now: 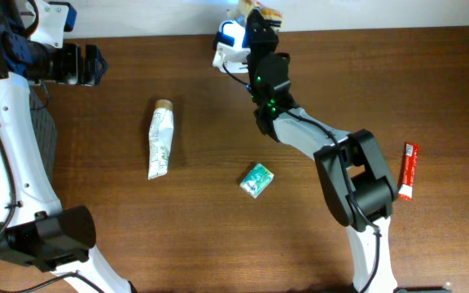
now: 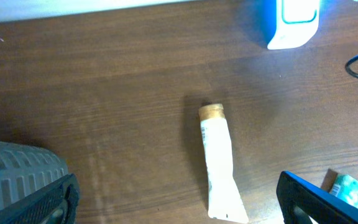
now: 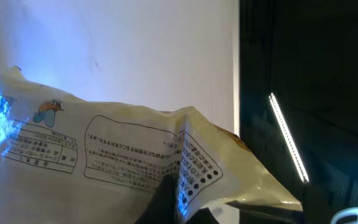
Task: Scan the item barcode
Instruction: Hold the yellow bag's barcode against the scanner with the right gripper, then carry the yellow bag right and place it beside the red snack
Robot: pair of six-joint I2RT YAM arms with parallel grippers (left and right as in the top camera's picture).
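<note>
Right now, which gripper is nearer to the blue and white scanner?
Right. The right gripper, shut on a printed packet, is just beside the scanner; the open left gripper is far across the table.

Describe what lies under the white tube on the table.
Only brown table shows around the white tube; it lies flat, so whatever its body covers, including its underside, is hidden.

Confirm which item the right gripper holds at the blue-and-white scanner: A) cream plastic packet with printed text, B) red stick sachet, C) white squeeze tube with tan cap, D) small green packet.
A: the right gripper is shut on the cream plastic packet with printed text, blue light on its edge; the white squeeze tube, small green packet and red stick sachet lie on the wooden table.
</note>
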